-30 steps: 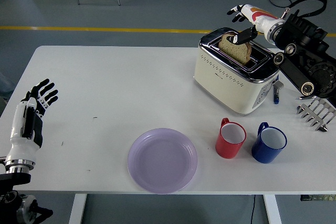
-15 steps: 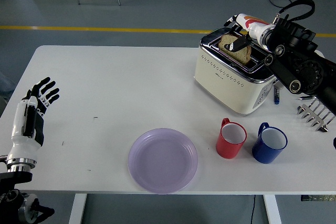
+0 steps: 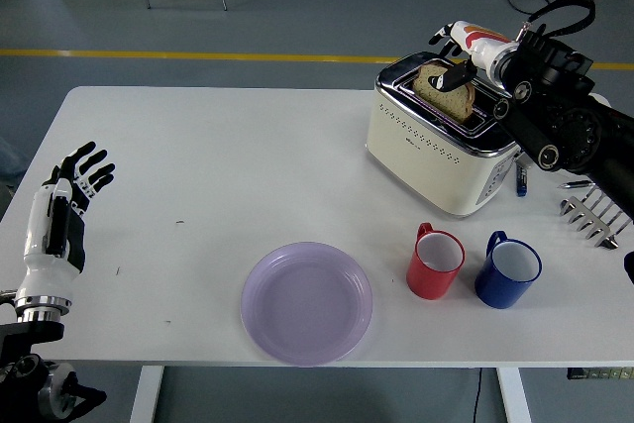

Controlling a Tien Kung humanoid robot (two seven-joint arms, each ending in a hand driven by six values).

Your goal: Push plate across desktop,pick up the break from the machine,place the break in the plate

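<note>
A slice of bread [image 3: 441, 93] stands upright in the slot of the cream toaster [image 3: 436, 151] at the back right, its upper half showing. My right hand [image 3: 454, 68] reaches over the toaster from the right, with black fingers open at the slice's top edge. The lilac plate [image 3: 307, 302] lies bare near the table's front edge, about the middle. My left hand [image 3: 71, 185] hovers at the far left edge, fingers spread, holding nothing.
A red mug [image 3: 436, 264] and a blue mug [image 3: 507, 270] stand side by side in front of the toaster, right of the plate. A metal rack [image 3: 594, 215] and a small blue object [image 3: 521, 174] lie at the right edge.
The right forearm has swung in closer over the toaster. The bread stayed still in the slot. The left hand barely moved.
</note>
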